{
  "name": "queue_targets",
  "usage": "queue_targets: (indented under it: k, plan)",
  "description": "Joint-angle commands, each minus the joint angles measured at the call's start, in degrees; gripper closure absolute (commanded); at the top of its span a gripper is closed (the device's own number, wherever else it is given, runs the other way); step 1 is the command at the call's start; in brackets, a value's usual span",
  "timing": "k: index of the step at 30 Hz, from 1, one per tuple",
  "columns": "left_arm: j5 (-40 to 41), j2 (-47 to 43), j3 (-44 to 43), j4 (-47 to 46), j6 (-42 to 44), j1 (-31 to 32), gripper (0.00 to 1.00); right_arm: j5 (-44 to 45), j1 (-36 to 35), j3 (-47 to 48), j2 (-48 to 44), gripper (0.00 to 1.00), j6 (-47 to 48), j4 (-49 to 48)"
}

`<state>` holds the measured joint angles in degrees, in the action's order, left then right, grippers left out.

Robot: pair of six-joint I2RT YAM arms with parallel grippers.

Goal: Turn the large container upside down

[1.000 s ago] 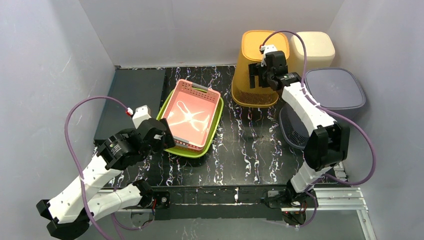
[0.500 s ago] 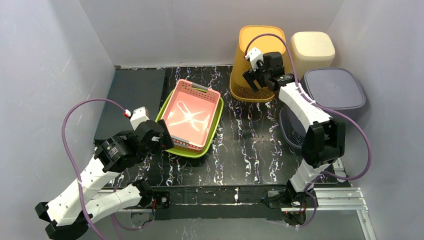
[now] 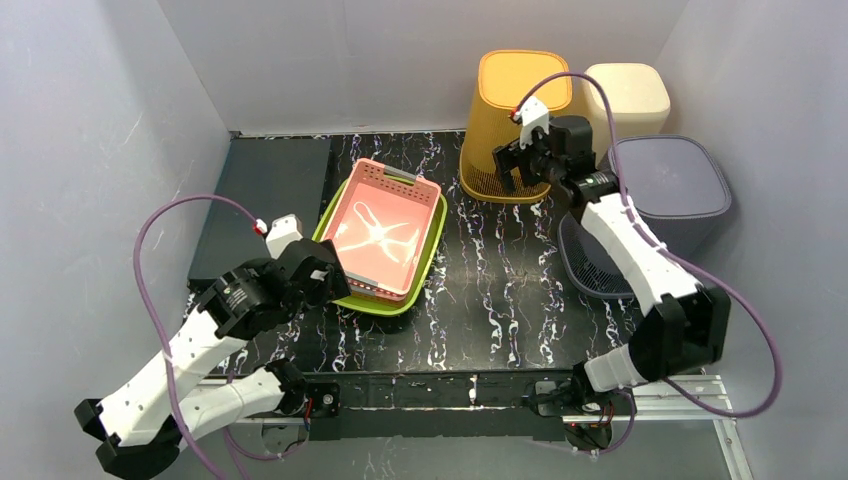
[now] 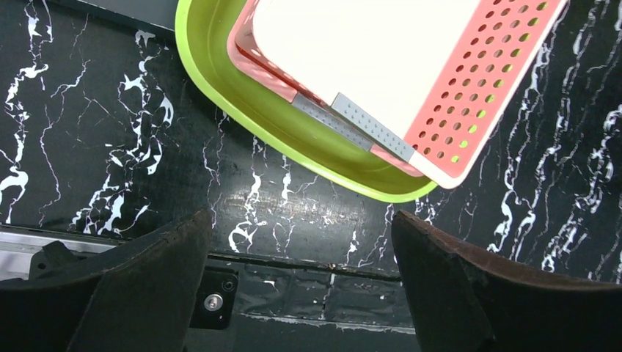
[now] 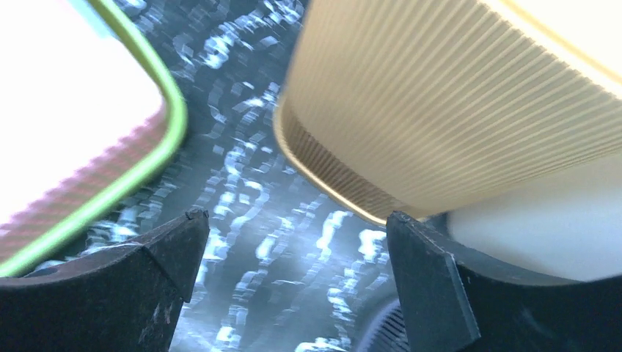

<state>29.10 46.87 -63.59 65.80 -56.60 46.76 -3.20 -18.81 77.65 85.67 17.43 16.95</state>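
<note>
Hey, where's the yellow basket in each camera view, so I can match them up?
Top external: yellow basket at the back, right of centre.
Left wrist: not in it.
Right wrist: its ribbed wall fills the upper right.
Shared landmark: green tray, left of centre in top external, top in left wrist, left edge in right wrist.

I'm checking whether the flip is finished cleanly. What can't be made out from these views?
- Yellow basket: whether the right tool touches it; they overlap in the top view, and the right wrist view is blurred.
- Grey mesh basket: contents, covered by its own closed top, top view.
- Pink basket: interior washed out, cut off by the top edge, left wrist view.
</note>
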Motion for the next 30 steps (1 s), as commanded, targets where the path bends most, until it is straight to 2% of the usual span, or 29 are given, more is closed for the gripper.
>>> queue_targets:
  k: [1, 5, 9, 14, 20, 26, 28, 30]
  plan:
    - [-0.83, 4.04, -2.07, -1.16, 3.67, -3.22, 0.09, -11.86, -0.21, -4.55, -7.31, 0.01, -17.20, -5.42]
    - [-7.82, 7.05, -5.81, -3.32, 11.70, -13.50, 0.09, -16.73, -3.07, -11.73, -11.21, 0.02, -30.94, -7.47]
    - [-16.74, 10.45, -7.86, -9.81, 22.64, -22.88, 0.09, -10.28, -11.22, -18.77, -15.11, 0.01, -37.30, -7.48]
    - [-26.99, 20.05, -9.95, -13.06, 29.71, -27.88, 0.12, -7.24, -15.95, -24.83, -17.22, 0.01, -44.98, -8.12]
    - [-29.01, 27.84, -12.59, -12.24, 33.45, -30.63, 0.24, -9.01, -16.22, -26.23, -17.22, 0.01, -46.50, -6.34]
    - [-27.30, 29.44, -13.19, -11.37, 34.97, -31.16, 0.39, -8.65, -16.21, -25.45, -15.95, 0.01, -45.90, -4.44]
    - [-24.18, 28.61, -13.65, -10.41, 34.40, -31.12, 0.38, -8.66, -16.18, -25.15, -15.38, 0.01, -46.32, -4.29]
    - [-22.84, 26.85, -13.34, -11.48, 34.65, -31.40, 0.34, -8.71, -16.23, -24.94, -14.92, 0.01, -46.81, -4.14]
